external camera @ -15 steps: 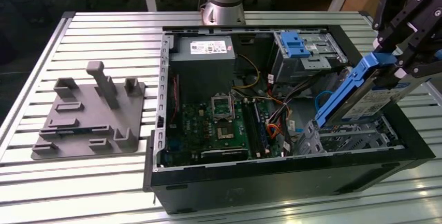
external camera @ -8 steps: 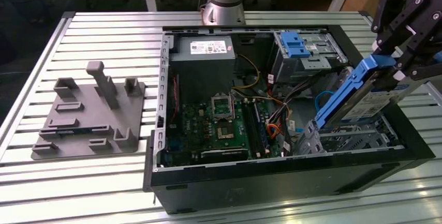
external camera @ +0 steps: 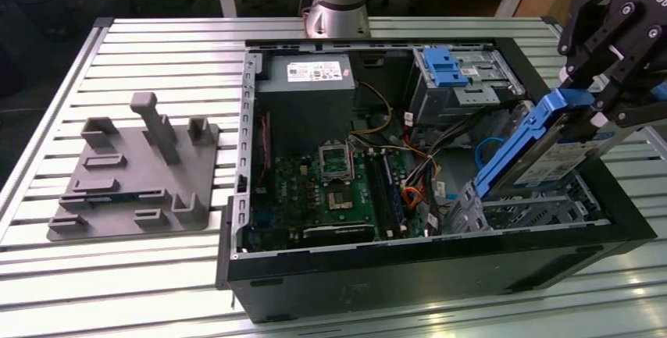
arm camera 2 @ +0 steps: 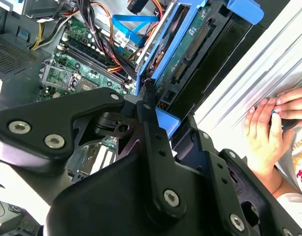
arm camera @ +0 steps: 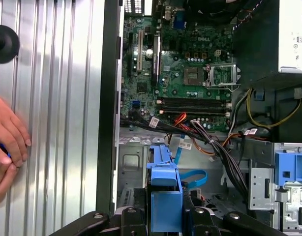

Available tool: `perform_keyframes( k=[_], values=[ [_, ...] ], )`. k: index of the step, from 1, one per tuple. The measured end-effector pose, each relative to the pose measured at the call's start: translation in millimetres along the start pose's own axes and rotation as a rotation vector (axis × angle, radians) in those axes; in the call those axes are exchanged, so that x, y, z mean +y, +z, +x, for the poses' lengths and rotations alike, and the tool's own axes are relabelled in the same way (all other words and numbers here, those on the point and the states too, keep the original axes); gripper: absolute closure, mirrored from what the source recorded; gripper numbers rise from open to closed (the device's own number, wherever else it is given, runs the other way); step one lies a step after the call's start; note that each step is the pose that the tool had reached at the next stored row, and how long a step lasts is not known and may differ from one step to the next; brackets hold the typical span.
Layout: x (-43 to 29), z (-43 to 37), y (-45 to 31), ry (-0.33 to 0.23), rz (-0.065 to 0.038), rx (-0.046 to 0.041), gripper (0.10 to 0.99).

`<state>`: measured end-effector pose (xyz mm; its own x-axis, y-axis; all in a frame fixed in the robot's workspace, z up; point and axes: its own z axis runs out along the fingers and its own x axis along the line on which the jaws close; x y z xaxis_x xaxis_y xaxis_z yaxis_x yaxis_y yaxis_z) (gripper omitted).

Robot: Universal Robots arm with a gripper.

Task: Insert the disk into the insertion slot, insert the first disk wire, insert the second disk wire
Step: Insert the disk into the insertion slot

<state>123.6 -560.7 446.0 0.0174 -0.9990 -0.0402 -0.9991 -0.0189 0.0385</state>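
My gripper (external camera: 586, 108) is shut on the disk (external camera: 542, 154), a silver drive in a bright blue carrier. The disk hangs tilted at the exterior view's right, its lower end at the mouth of the insertion slot (external camera: 547, 211), a perforated metal cage inside the open computer case. In both wrist views the fingers (arm camera 2: 150, 123) clamp the carrier's blue end (arm camera: 165, 194) above the cage (arm camera: 134, 158). The second disk wire (arm camera: 193, 178), a flat blue cable, lies loose beside the cage, as the second wrist view (arm camera 2: 131, 22) also shows. Dark wires (arm camera: 225, 157) run nearby; I cannot tell which is the first disk wire.
The case (external camera: 417, 264) lies open on a slatted metal table (external camera: 156, 41). A taller bay with a blue latch (external camera: 448, 69) stands behind the cage. A grey fixture plate (external camera: 136, 178) sits at the exterior view's left. A person's hands (arm camera: 7, 142) rest on the table beside the case.
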Motion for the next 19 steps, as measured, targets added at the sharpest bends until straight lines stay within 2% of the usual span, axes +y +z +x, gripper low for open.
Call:
perform_keyframes(
  k=[10,14,16,19],
  values=[
    [-0.2,1.6,5.6,0.000,-0.001,0.0001,0.725],
    [-0.3,1.5,3.6,0.000,-0.003,-0.0003,0.725],
    [-0.1,1.2,-0.2,0.000,-0.004,0.0025,0.725],
    [0.1,0.4,-2.0,0.001,-0.007,0.0069,0.725]
  ],
)
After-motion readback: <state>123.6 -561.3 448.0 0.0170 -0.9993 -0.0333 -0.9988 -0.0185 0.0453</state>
